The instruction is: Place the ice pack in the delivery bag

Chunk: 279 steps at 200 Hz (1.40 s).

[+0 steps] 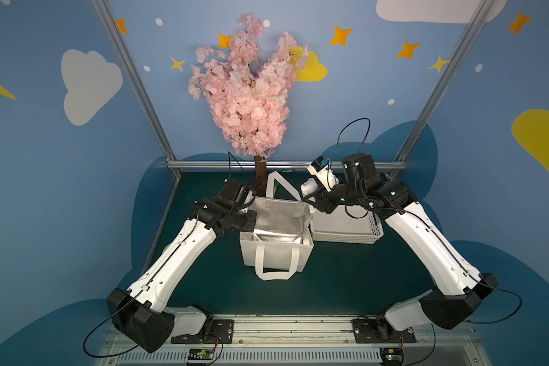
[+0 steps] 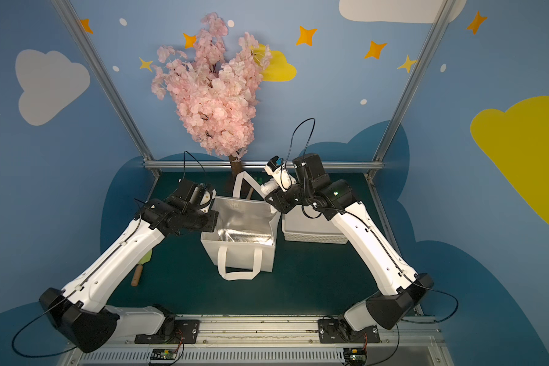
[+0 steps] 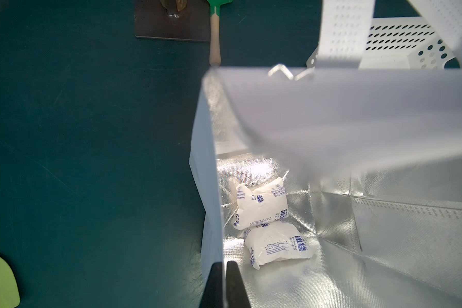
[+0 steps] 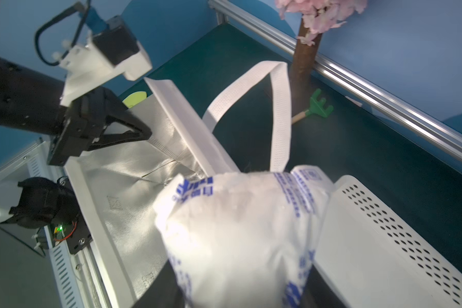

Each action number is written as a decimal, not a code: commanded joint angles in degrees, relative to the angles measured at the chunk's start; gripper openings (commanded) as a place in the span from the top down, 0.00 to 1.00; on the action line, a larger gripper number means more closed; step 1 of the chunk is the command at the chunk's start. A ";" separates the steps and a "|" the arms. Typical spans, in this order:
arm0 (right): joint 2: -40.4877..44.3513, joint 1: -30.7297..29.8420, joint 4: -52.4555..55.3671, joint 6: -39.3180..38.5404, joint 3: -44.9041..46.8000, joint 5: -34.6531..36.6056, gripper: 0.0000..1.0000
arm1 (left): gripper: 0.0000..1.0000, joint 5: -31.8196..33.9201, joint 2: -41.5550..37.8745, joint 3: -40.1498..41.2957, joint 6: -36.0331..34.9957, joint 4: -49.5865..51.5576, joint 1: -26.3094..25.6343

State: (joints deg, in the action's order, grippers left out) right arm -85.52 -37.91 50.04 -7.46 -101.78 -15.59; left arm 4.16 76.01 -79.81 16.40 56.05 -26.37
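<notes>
Delivery bag (image 1: 276, 258): stands mid-mat, mouth open upward, foil flap raised at the rear, front handle hanging down the front wall.
Left gripper (image 3: 224, 286): clenched on the bag's left-side rim.
Right gripper (image 4: 240, 290): grasps the ice pack (image 4: 238, 226) by one end.
Place of ice pack: up in the air by the bag's rear right corner in both top views, above the rim, not yet inside.
Long axis: runs out in line with the fingers; free end points away from the wrist, toward the upright rear handle (image 4: 278, 112).
Right edge: perforated basket (image 1: 346, 236) sits just beside the bag's right wall.
Bag floor: two more packs (image 3: 262, 204) lie touching near the left wall; foil shows open toward the right.
Rear: tree trunk (image 4: 304, 53) and green rake (image 4: 318, 106) behind the bag, apart from it.
</notes>
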 commanded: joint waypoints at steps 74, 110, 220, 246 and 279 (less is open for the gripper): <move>-16.89 -13.31 9.77 -13.89 -3.72 1.62 0.68 | 0.97 -0.97 -2.47 -0.16 -1.28 -0.24 0.25; -21.95 -14.64 11.60 -12.14 -2.66 1.83 0.67 | 0.97 -0.69 -2.75 -0.21 -1.27 -0.17 0.25; -35.68 -14.03 14.97 -6.36 -6.87 4.36 0.28 | 0.97 -1.97 -4.09 1.06 -0.20 -0.25 0.27; -33.99 -13.90 15.10 -6.50 -7.93 4.48 0.08 | 0.97 -1.80 -4.44 1.39 0.11 -0.24 0.25; -28.66 -13.29 15.09 -6.15 -8.04 5.05 0.01 | 0.97 -1.06 -4.72 1.72 0.88 -0.24 0.27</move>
State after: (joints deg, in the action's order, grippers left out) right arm -120.05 -51.92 63.05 -14.52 -108.44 -11.29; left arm 2.94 72.93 -78.54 16.45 56.51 -26.37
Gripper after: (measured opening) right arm 0.984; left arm 0.047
